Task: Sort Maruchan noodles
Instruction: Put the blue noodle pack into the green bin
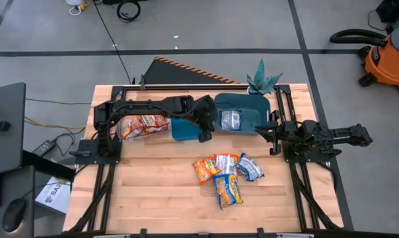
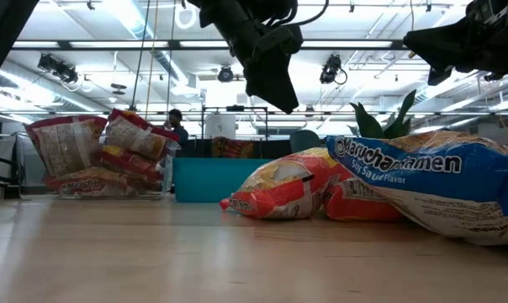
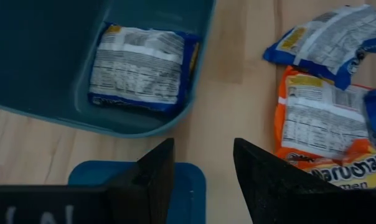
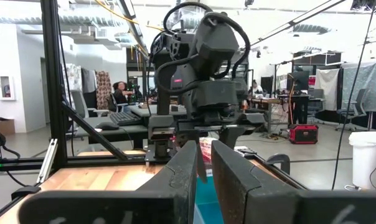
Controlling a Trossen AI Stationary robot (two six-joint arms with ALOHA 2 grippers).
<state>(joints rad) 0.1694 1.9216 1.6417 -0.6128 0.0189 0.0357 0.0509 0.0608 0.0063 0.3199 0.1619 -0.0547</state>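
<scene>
Several Maruchan noodle packets lie flat on the table: two orange ones [image 1: 205,168] [image 1: 226,163], a blue-silver one [image 1: 250,166] and a yellow-blue one [image 1: 227,190]. Another blue-silver packet [image 3: 138,68] lies in the large teal bin [image 1: 252,106]. Red packets [image 1: 145,125] fill the clear box [image 1: 128,123]. My left gripper [image 1: 205,130] [image 3: 203,171] hangs open and empty above the table, over the near right corner of the small teal bin [image 1: 183,130], pointing slantwise down. My right gripper [image 1: 274,132] [image 4: 204,165] rests shut at the table's right side.
A green plant [image 1: 263,80] stands behind the large teal bin. Bare wood lies along the near side of the table [image 1: 153,198] and left of the loose packets. Black frame rails [image 1: 298,192] run along both sides.
</scene>
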